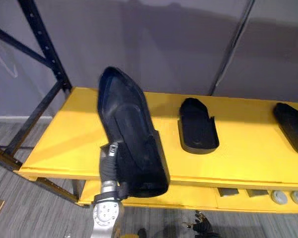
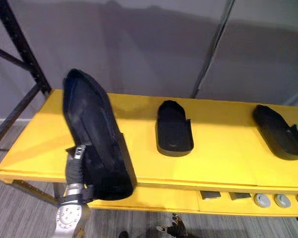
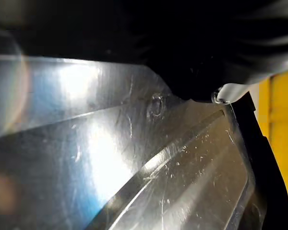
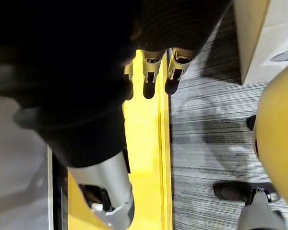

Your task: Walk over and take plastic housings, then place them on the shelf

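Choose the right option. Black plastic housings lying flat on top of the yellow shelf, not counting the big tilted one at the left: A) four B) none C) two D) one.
C: the middle housing and the right housing both lie flat on the yellow shelf, while the big housing is tilted up at the left robot hand.
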{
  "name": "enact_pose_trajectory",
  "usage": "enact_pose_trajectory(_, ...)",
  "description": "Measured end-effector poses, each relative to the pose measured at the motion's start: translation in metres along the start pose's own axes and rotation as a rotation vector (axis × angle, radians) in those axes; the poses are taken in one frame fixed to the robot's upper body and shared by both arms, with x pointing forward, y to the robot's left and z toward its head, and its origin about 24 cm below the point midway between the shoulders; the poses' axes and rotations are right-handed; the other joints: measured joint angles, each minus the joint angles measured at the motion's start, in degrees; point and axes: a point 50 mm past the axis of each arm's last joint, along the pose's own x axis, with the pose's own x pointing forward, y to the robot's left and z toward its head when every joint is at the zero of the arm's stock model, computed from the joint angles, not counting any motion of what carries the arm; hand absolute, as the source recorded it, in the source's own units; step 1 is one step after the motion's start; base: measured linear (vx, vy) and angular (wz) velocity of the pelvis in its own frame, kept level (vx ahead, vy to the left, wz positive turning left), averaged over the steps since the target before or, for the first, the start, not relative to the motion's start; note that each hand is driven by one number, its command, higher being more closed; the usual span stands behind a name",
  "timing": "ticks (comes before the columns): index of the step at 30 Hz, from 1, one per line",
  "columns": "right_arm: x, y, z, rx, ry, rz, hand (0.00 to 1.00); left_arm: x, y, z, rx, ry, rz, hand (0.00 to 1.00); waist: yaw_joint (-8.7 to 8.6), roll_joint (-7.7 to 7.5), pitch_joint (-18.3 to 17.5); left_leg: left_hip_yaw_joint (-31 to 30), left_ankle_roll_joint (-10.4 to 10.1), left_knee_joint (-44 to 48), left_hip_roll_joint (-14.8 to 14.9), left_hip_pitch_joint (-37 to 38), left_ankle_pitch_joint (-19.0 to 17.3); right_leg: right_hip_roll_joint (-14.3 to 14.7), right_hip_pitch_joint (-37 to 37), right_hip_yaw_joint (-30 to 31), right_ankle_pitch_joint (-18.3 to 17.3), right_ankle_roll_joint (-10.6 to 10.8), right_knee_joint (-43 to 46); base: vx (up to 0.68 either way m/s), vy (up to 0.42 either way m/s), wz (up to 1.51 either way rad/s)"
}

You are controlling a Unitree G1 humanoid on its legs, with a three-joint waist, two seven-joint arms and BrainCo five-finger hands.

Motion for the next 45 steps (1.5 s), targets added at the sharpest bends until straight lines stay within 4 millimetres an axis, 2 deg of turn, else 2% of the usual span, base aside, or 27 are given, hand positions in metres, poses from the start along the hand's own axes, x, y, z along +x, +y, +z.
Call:
enact_pose_trajectory(1,0.001,-0.001,0.0,-0.002,0.003,-0.002,0.0,0.0,0.003,0.0,0.006,0.0,0.013,1.0,0.39,0.0,0.0,1.8,0.5,3.3,1.7,-1.3,-0.9,-0.3,-0.3,0.0,-0.1,-0.2,0.3,-0.02,0.098,0.07)
enact_pose_trajectory(2,0.003,-0.004,0.002,-0.017,0.003,-0.011,0.0,0.001,0.007,-0.001,0.016,0.002,0.038,1.0,0.38,-0.52,0.1,2.9,1.4,13.3,5.5,-4.8,-3.7,-1.8,-1.1,-0.4,-0.2,-0.2,0.2,-0.01,0.121,-0.3)
enact_pose_trajectory(3,0.003,-0.006,0.002,-0.024,0.005,-0.017,0.0,0.001,0.008,-0.003,0.02,0.012,0.045,1.0,0.27,-0.84,0.1,2.8,0.8,17.0,7.4,-5.4,-4.8,-3.4,-1.2,-1.0,-0.2,-0.1,0.1,0.03,0.2,-0.39)
enact_pose_trajectory(4,0.003,-0.01,0.002,-0.033,0.008,-0.026,0.0,0.0,0.008,-0.007,0.023,0.026,0.045,1.0,0.03,-0.9,0.0,1.8,-0.5,18.4,9.8,-5.2,-5.4,-4.9,-0.8,-0.9,0.2,0.6,0.1,0.06,0.249,-0.24)
enact_pose_trajectory(5,0.002,-0.015,-0.001,-0.043,0.018,-0.036,0.0,0.0,0.006,-0.011,0.021,0.043,0.04,1.0,-1.29,-0.05,-0.5,-1.4,-1.3,16.9,12.7,-4.3,-5.4,-6.2,-0.7,-0.8,0.8,1.6,0.1,0.07,0.341,-0.08)
enact_pose_trajectory(6,0.002,-0.017,-0.005,-0.047,0.032,-0.042,0.0,-0.001,0.003,-0.012,0.017,0.05,0.03,1.0,-1.84,0.65,-0.9,-3.4,-2.0,14.0,13.8,-3.3,-3.2,-6.6,-0.7,-0.8,0.9,2.1,0.2,0.08,0.465,0.01)
enact_pose_trajectory(7,0.003,-0.023,-0.004,-0.042,0.037,-0.061,0.0,-0.001,-0.003,-0.014,0.006,0.054,0.011,1.0,-2.46,1.6,-1.7,-8.9,-8.5,7.1,12.2,-0.3,-2.4,-7.9,-1.3,-0.1,1.6,4.3,0.0,0.08,0.586,0.22)
enact_pose_trajectory(8,0.005,-0.016,-0.006,-0.044,0.053,-0.041,0.0,0.004,-0.005,-0.014,0.015,0.045,-0.006,1.0,-3.92,0.17,-1.9,-9.5,-9.6,3.7,9.3,0.1,-3.9,-9.6,-1.3,0.4,3.1,3.8,-1.7,0.07,0.604,0.32)
enact_pose_trajectory(10,0.005,-0.004,-0.009,-0.035,0.075,-0.013,0.0,0.009,-0.004,-0.017,0.029,0.048,-0.009,1.0,-3.72,-1.05,-1.6,-9.5,-8.8,3.1,7.2,-0.3,-3.3,-10.8,-1.1,0.1,6.6,4.7,-3.3,0.0,0.488,0.27)
enact_pose_trajectory(11,0.006,0.0,-0.008,-0.034,0.07,0.001,0.0,0.008,-0.001,-0.021,0.039,0.067,-0.016,1.0,-3.83,-0.98,-1.7,-9.5,-8.8,4.2,6.2,-0.5,-3.4,-11.7,-1.0,0.2,11.4,6.0,-3.5,-0.03,0.403,0.1)
enact_pose_trajectory(12,0.006,0.0,-0.007,-0.034,0.068,0.001,0.0,0.009,-0.003,-0.021,0.039,0.065,-0.027,1.0,-3.89,-0.93,-1.7,-9.6,-8.8,4.5,5.9,-0.7,-3.4,-11.9,-1.1,0.3,12.5,6.0,-3.3,-0.05,0.357,0.11)
enact_pose_trajectory(13,0.006,0.0,-0.007,-0.034,0.064,-0.001,0.0,0.009,-0.007,-0.02,0.035,0.061,-0.048,1.0,-3.68,-0.93,-1.5,-9.4,-8.1,5.1,5.7,-0.9,-3.7,-12.2,-1.5,0.7,13.8,5.8,-2.4,-0.08,0.236,0.01)
enact_pose_trajectory(15,0.006,0.0,-0.004,-0.038,0.054,0.0,0.0,0.007,-0.011,-0.021,0.037,0.066,-0.073,1.0,-2.78,-0.97,-1.4,-8.0,-7.3,6.3,5.6,-0.9,-4.4,-12.9,-3.7,1.1,14.2,5.3,0.4,-0.13,0.207,-0.33)
enact_pose_trajectory(17,0.007,-0.001,0.0,-0.053,0.038,-0.002,0.0,0.005,-0.012,-0.022,0.03,0.078,-0.079,1.0,-2.17,-1.01,-1.3,-5.4,-6.3,6.0,5.5,-0.3,-4.5,-13.8,-6.1,0.4,15.6,2.9,2.8,-0.16,0.157,-0.58)
enact_pose_trajectory(18,0.008,-0.002,0.005,-0.057,0.017,-0.003,0.0,0.002,-0.014,-0.022,0.018,0.083,-0.086,1.0,-2.13,-0.54,-0.6,-2.9,-3.8,3.8,4.9,1.5,-4.4,-14.2,-6.4,0.8,15.5,1.8,3.1,-0.19,0.136,-0.61)
enact_pose_trajectory(19,0.008,-0.002,0.01,-0.059,0.002,-0.003,0.0,0.001,-0.015,-0.021,0.011,0.081,-0.085,1.0,-1.9,0.21,0.5,-1.6,-3.4,3.6,4.9,2.7,-4.5,-13.5,-8.0,2.0,11.4,3.4,8.1,-0.2,0.124,-0.62)
enact_pose_trajectory(20,0.008,-0.001,0.012,-0.057,-0.014,0.003,0.0,0.001,-0.015,-0.022,0.01,0.086,-0.085,1.0,-2.02,0.16,0.8,-1.5,-3.2,3.5,5.1,3.3,-4.4,-10.4,-9.6,4.9,4.9,5.0,15.1,-0.21,0.042,-0.28)
enact_pose_trajectory(21,0.006,-0.001,0.011,-0.058,-0.02,0.005,0.0,0.001,-0.017,-0.022,0.002,0.087,-0.092,1.0,-2.66,0.03,0.7,-1.9,-2.2,2.9,4.5,3.7,-4.4,-5.3,-10.3,8.5,-2.2,4.2,20.4,-0.18,-0.019,0.05)
enact_pose_trajectory(22,0.004,-0.002,0.009,-0.054,-0.018,0.002,0.0,0.001,-0.02,-0.021,-0.012,0.085,-0.09,1.0,-2.57,-0.16,0.6,-1.9,-2.2,1.9,3.1,4.0,-4.1,-1.4,-10.2,10.9,-6.2,2.5,21.2,-0.18,-0.055,0.16)
enact_pose_trajectory(24,0.003,-0.004,0.005,-0.065,-0.009,0.002,0.0,0.0,-0.023,-0.02,-0.02,0.082,-0.087,1.0,-2.31,-0.49,0.3,-2.0,-2.5,0.9,0.6,3.4,-3.4,-1.0,-9.2,11.2,-10.1,-1.3,18.1,-0.09,-0.048,0.15)
enact_pose_trajectory(26,0.0,-0.011,0.001,-0.046,0.001,-0.017,0.0,-0.002,-0.024,-0.021,0.001,0.087,-0.099,1.0,-2.51,0.77,-0.1,-2.5,-3.0,-0.6,1.0,3.7,-2.6,-0.2,-8.4,10.5,-9.4,-1.3,15.4,-0.04,-0.05,0.27)
enact_pose_trajectory(27,0.0,-0.01,0.0,-0.045,0.0,-0.017,0.0,-0.002,-0.025,-0.019,-0.002,0.079,-0.102,1.0,-2.52,0.93,-0.2,-2.5,-2.9,-0.8,1.7,4.0,-1.7,0.4,-7.5,9.8,-8.3,-1.5,14.1,0.01,-0.059,0.18)
enact_pose_trajectory(30,-0.003,-0.007,-0.007,-0.029,0.022,-0.013,0.0,-0.001,-0.026,-0.014,-0.009,0.061,-0.11,1.0,-1.17,-0.04,-1.3,-1.9,-3.9,-1.1,3.4,4.5,-1.0,2.2,-5.6,9.7,-6.6,-2.3,10.6,0.1,-0.051,-0.08)
enact_pose_trajectory(35,-0.005,0.0,-0.012,0.0,0.036,-0.007,0.0,-0.001,-0.024,-0.016,-0.001,0.072,-0.101,1.0,-1.1,-1.01,-2.6,0.0,-4.0,-2.9,4.0,6.5,-1.1,2.8,-2.8,11.1,-4.1,-1.5,5.7,0.16,0.022,-0.13)
enact_pose_trajectory(39,-0.007,0.002,-0.016,0.013,0.046,-0.007,0.0,0.002,-0.016,-0.016,0.035,0.069,-0.07,1.0,-1.07,-1.02,-3.7,1.5,-4.0,-5.5,4.0,9.1,-1.0,3.1,-1.1,12.0,-1.7,-1.6,3.2,0.09,0.073,-0.2)
enact_pose_trajectory(41,-0.008,0.001,-0.018,0.009,0.052,-0.009,0.0,0.006,-0.011,-0.015,0.061,0.068,-0.057,1.0,-1.02,-0.83,-4.3,2.0,-3.9,-6.7,4.0,9.7,-0.8,3.2,-1.0,13.1,-0.6,-1.4,2.5,0.04,0.074,-0.14)
enact_pose_trajectory(45,-0.008,0.0,-0.023,-0.006,0.074,0.003,0.0,0.035,0.002,-0.021,0.167,0.068,-0.04,1.0,-1.21,-0.49,-5.1,2.2,-3.6,-10.8,3.6,11.1,1.9,3.6,-0.9,13.3,2.6,-1.8,0.4,-0.02,0.036,-0.03)
